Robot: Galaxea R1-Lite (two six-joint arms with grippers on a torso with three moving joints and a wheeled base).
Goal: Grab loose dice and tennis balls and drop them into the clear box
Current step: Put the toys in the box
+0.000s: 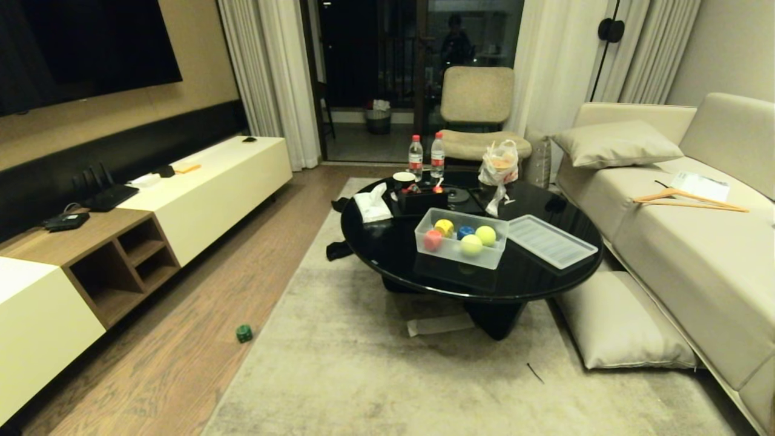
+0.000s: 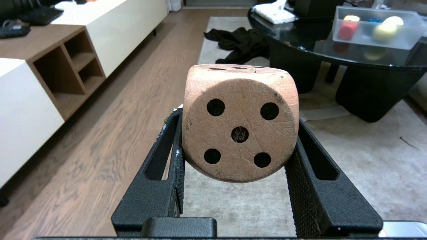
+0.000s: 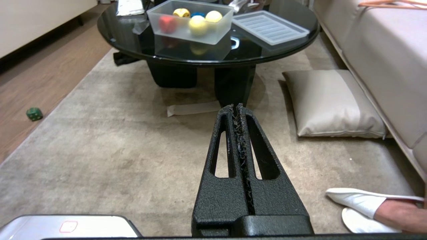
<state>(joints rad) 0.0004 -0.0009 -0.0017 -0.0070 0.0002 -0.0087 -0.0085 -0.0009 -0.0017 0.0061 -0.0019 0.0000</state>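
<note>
In the left wrist view my left gripper is shut on a tan die with black pips, held clear of the rug. My right gripper is shut with nothing in it, hanging above the rug. The clear box stands lidless on the round black table. Inside it lie a red die, a yellow die, a blue die and two tennis balls. A green die lies on the wooden floor to the left. Neither arm shows in the head view.
The ribbed lid lies beside the box, with a black box, bottles and a bag behind. A floor cushion and sofa are on the right, a low cabinet on the left. A person's slippered foot stands by my right gripper.
</note>
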